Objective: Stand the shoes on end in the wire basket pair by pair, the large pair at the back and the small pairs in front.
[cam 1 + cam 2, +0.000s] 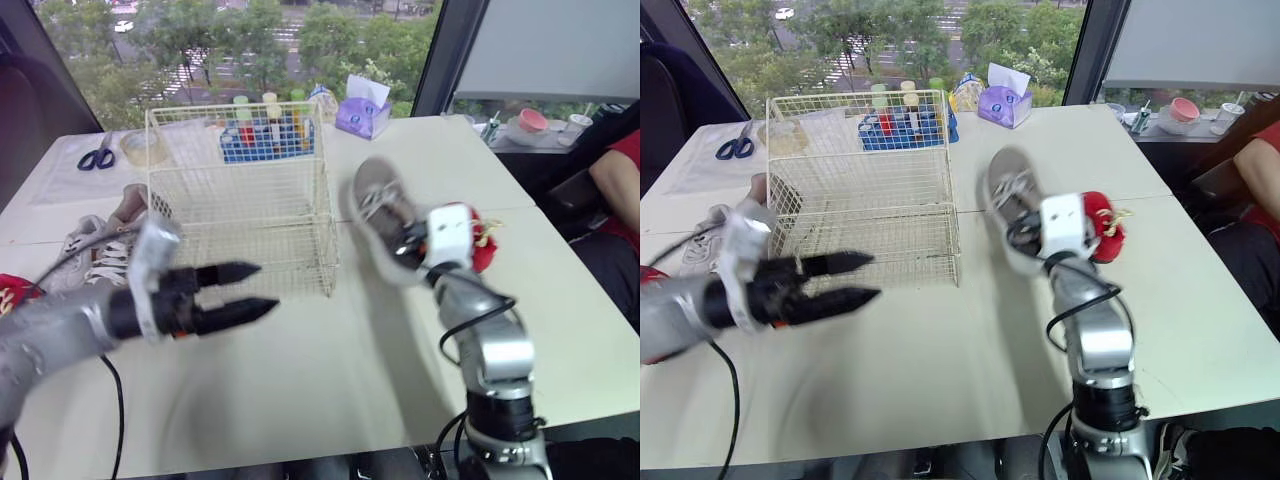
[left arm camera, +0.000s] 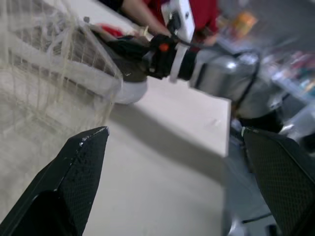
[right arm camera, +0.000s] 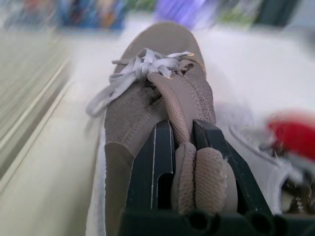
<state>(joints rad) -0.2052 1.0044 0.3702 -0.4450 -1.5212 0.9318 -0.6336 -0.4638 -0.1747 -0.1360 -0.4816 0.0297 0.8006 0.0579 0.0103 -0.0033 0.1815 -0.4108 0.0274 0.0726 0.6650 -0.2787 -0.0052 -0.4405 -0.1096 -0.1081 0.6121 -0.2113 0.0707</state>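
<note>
Right fingers (image 3: pixel 160 157) are clamped on the heel collar of a taupe shoe (image 3: pixel 147 98), both pads outside, with the two sides of the padded rim squashed together between them. The right gripper (image 1: pixel 410 243) holds that shoe just right of the basket (image 1: pixel 250 215), toe pointing up and away, laces facing the camera, and it looks clear of the table (image 1: pixel 330 380). Judgement: the shoe is light, with a soft fabric upper and a stiffer sole. The collar will fold under the pinch, so the shoe can pivot and swing about the grip. The heel collar is the sensible hold for lowering it toe-first over the rim; the laces may snag on the wire. The right forearm rises from the near table edge, elbow bent, wrist cocked toward the basket. The left gripper (image 1: pixel 266 287) has its fingers spread with nothing in them. It hovers in front of the basket's near wall, pointing right, with the forearm roughly level coming in from the left. The basket looks empty. More shoes (image 1: pixel 100 250) lie on the table left of the basket, and a red item (image 1: pixel 483 248) sits just behind the right wrist; what it is cannot be told.
</note>
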